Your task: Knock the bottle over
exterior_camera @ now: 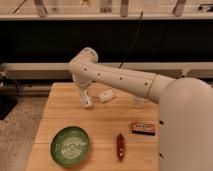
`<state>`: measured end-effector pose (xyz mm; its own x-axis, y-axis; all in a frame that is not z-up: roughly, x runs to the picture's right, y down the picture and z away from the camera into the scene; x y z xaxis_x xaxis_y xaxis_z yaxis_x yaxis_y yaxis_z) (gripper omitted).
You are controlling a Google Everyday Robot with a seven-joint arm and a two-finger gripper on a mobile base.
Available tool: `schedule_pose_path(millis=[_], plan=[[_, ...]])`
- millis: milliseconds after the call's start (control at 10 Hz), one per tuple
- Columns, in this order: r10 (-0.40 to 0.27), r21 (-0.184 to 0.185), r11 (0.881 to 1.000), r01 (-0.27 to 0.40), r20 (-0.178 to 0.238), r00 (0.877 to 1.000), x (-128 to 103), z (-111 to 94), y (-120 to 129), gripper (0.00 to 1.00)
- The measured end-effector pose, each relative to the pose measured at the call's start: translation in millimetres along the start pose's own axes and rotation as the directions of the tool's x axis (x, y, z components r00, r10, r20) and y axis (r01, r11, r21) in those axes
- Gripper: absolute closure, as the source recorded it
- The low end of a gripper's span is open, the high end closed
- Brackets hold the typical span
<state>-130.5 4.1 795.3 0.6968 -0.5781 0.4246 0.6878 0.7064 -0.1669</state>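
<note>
The arm (125,80) is showing a smooth, glossy white casing, thick and tubular, widening into a broad rounded shell at the right edge. A rounded elbow housing (84,61) is capping the far end. Small dark dots are running along the casing. The gripper (85,97) is hanging below the elbow, over the counter (60,112).

no readable text, bottle (87,101) label marks illegible, gripper (83,95) holding it
</note>
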Motion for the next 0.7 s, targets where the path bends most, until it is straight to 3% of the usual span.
schedule_pose_path(millis=[700], plan=[[-0.017,0.025,1.000,0.016,0.017,1.000,1,11,-19,0.98]])
